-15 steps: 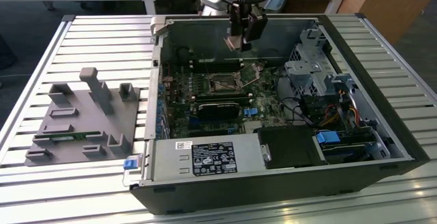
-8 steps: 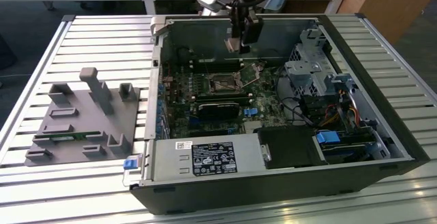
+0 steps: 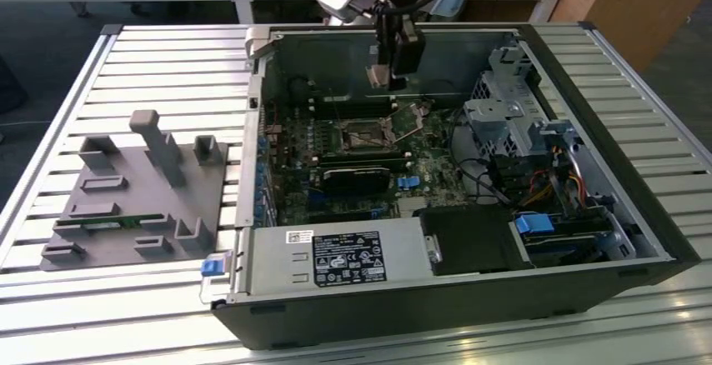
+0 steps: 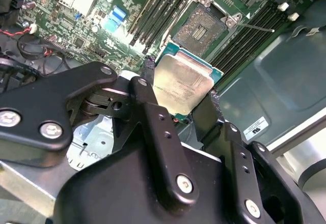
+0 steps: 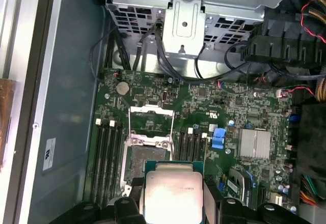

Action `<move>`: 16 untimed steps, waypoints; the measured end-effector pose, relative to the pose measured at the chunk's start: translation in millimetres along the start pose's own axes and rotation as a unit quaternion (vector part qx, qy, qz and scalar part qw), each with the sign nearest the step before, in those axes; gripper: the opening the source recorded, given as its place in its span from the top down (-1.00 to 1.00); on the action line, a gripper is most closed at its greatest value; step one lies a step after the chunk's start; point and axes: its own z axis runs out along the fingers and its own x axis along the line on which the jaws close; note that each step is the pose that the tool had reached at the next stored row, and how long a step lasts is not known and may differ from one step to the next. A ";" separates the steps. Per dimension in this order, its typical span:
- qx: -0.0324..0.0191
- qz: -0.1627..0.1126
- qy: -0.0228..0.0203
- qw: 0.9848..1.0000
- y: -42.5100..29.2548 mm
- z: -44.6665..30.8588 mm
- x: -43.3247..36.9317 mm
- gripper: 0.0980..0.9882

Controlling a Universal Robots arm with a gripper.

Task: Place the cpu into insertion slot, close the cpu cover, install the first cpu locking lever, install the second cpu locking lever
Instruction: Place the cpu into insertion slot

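Silvery-grey and square, the one cpu (image 4: pixel 186 81) is grasped by two opposite edges between the two black fingers (image 4: pixel 148 79) of the single gripper (image 3: pixel 384 72). The gripper hangs above the motherboard (image 5: pixel 204 102) inside the open computer case (image 3: pixel 468 315), and the chip is clear of the board. One insertion slot (image 4: pixel 201 25) lies uncovered just beyond the chip, its dark centre bare. In the first wrist view the chip overlaps one edge of the slot. One cpu cover (image 5: pixel 151 124) stands raised on the slot's side toward the metal drive cage (image 5: pixel 188 10). Black memory slots (image 5: pixel 109 152) flank the socket on two sides, with one blue connector (image 5: pixel 218 137) and one finned heatsink (image 5: pixel 254 143) nearby. The exterior view adds one grey moulded fixture (image 3: pixel 133 190) on the slatted table (image 3: pixel 167 57), toward the table's edge at the exterior view's left.
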 end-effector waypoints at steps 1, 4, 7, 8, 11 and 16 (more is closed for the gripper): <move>0.000 0.000 0.000 1.000 -0.1 0.6 0.0 0.00; 0.000 0.000 0.000 1.000 -0.2 2.6 0.0 0.00; 0.001 0.000 0.000 1.000 -0.3 3.9 0.0 0.00; 0.002 0.000 0.000 1.000 -0.3 4.4 0.0 0.00; 0.003 0.000 0.000 1.000 -0.5 5.8 0.0 0.00; 0.003 0.000 0.000 1.000 -0.6 8.5 0.0 0.00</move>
